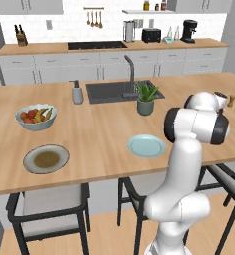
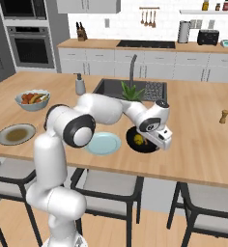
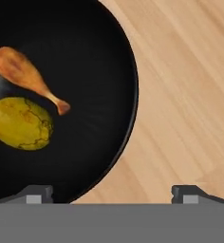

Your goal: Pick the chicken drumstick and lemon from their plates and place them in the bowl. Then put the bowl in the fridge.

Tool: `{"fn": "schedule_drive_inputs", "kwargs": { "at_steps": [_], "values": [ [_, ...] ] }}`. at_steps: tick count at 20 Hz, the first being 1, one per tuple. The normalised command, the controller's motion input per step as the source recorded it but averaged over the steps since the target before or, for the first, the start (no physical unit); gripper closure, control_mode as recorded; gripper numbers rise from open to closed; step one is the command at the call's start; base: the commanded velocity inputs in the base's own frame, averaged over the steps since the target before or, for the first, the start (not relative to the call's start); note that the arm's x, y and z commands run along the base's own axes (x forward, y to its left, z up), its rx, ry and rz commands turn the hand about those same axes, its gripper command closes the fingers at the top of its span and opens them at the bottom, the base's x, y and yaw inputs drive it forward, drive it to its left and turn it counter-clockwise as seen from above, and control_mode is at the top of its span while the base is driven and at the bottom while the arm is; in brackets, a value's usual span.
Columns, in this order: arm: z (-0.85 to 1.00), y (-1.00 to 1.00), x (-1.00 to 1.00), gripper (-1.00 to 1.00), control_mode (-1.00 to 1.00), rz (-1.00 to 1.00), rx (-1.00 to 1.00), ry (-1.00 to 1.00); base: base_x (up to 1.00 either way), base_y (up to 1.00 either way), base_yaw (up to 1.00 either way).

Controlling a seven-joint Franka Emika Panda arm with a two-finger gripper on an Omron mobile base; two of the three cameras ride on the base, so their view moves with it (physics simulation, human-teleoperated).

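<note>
The black bowl [image 3: 99, 71] sits on the wooden island with the chicken drumstick [image 3: 26, 76] and the lemon [image 3: 20, 123] lying side by side in it. My gripper [image 3: 115, 193] hangs open just above the bowl's rim, one fingertip over the bowl and the other over bare wood, holding nothing. From the right base view the gripper [image 2: 155, 143] is right beside the bowl [image 2: 141, 146], where the lemon [image 2: 138, 140] shows. Both plates are bare: the pale blue-green one [image 1: 146, 146] and the grey one with the brownish centre [image 1: 46, 159]. The fridge is out of view.
A pale bowl of mixed fruit [image 1: 36, 117] stands at the island's left. A soap dispenser [image 1: 77, 92], the sink [image 1: 109, 92] and a potted plant [image 1: 146, 98] lie behind. Two shakers [image 2: 224, 116] stand to the right. Chairs are tucked under the near edge.
</note>
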Motion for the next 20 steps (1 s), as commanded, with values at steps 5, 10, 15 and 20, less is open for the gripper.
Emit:
{"fn": "schedule_drive_inputs", "kwargs": {
  "at_steps": [5,10,15,20],
  "values": [
    [-0.29,0.0,0.42,-1.0,-1.0,0.0,0.0,0.01,0.0,0.0,0.0],
    [-0.46,0.0,0.02,-1.0,-1.0,0.0,0.0,0.0,0.0,0.0,0.0],
    [-0.44,0.05,0.21,1.0,-1.0,0.0,0.0,0.0,0.0,0.0,0.0],
    [-0.21,0.06,0.23,1.0,-1.0,0.0,0.0,0.0,0.0,0.0,0.0]
  ]
}}
